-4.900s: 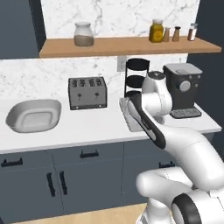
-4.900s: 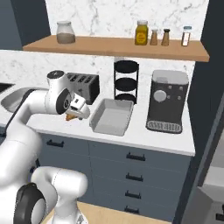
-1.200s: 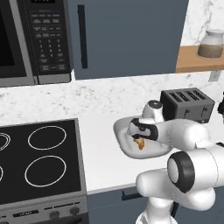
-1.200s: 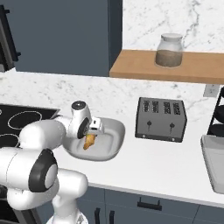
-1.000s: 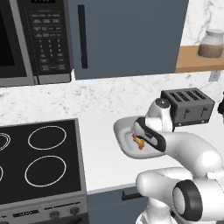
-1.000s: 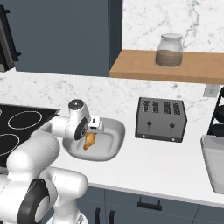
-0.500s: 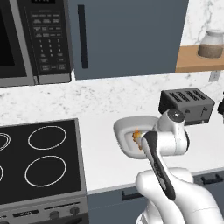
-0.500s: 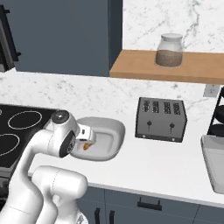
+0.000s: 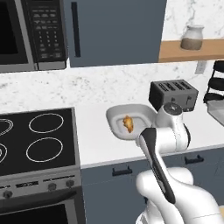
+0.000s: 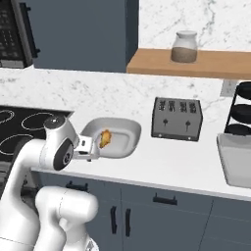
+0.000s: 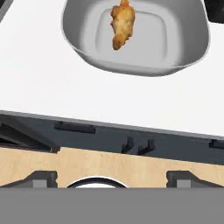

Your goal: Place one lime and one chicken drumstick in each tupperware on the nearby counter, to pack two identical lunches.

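Now a chicken drumstick (image 11: pixel 121 25) lies inside the tupperware (image 11: pixel 183 52).

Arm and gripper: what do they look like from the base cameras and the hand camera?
The glossy white rounded arm has dark grey bands and discs at its joints; no cables show. The two-finger gripper ends in small dark grey blocky fingertips.

A dark toaster (image 9: pixel 173 93) stands near a 4-ring stovetop (image 9: pixel 33 139).
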{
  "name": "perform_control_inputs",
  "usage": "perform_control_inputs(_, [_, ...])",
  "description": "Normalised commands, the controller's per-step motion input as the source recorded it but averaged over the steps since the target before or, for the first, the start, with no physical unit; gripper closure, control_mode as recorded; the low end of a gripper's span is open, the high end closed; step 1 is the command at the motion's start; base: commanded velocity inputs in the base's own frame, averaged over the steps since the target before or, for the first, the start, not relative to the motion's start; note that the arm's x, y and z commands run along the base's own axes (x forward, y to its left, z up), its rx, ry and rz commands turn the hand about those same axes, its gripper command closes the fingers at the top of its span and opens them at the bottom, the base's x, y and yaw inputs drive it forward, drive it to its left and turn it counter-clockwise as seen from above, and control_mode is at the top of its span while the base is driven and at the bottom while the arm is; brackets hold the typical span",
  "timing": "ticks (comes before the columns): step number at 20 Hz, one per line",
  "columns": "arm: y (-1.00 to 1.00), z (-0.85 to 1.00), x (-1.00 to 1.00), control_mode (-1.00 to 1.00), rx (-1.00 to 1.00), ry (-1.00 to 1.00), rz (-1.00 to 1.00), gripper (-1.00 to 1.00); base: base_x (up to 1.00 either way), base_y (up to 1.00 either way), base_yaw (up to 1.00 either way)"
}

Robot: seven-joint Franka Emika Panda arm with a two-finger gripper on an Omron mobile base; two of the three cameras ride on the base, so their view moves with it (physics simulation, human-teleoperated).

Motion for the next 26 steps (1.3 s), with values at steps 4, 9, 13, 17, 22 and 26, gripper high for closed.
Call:
perform_control_inputs(4, [0.0,0.0,0.0,1.0,0.0,0.0,0.0,-1.0,-0.57,-0.98,-0.05])
perform_control_inputs(9, [0.0,0.0,0.0,1.0,0.0,0.0,0.0,-1.0,-0.4,-1.0,-0.04])
perform_control_inputs(13, [0.0,0.0,0.0,1.0,0.0,0.0,0.0,-1.0,-0.45,-1.0,0.0])
perform_control_inputs(17, [0.0,0.0,0.0,1.0,0.0,0.0,0.0,-1.0,-0.71,-1.0,0.0])
perform_control_inputs(22, [0.0,0.0,0.0,1.0,0.0,0.0,0.0,-1.0,-0.69,-1.0,0.0])
perform_control_inputs(26, [0.0,0.0,0.0,1.0,0.0,0.0,0.0,-1.0,-0.55,-1.0,0.0])
